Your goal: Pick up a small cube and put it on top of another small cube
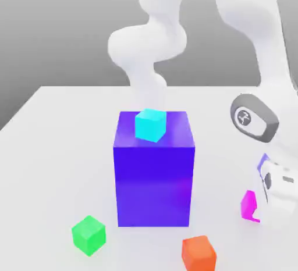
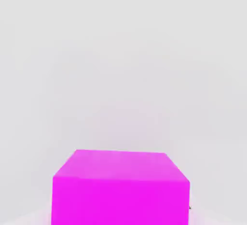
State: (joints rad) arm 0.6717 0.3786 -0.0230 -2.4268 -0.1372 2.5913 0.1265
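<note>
Exterior view: magenta cube (image 1: 249, 204) beside arm.

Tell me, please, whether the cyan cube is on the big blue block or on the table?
On the blue block: the cyan cube rests on its top face, well above the white table.

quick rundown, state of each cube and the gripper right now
magenta cube: held at the gripper, next to the robot's hand at the exterior view's right
gripper: shut on the magenta cube
cyan cube: resting on top of the big blue block
green cube: loose on the table
orange cube: loose on the table
</note>
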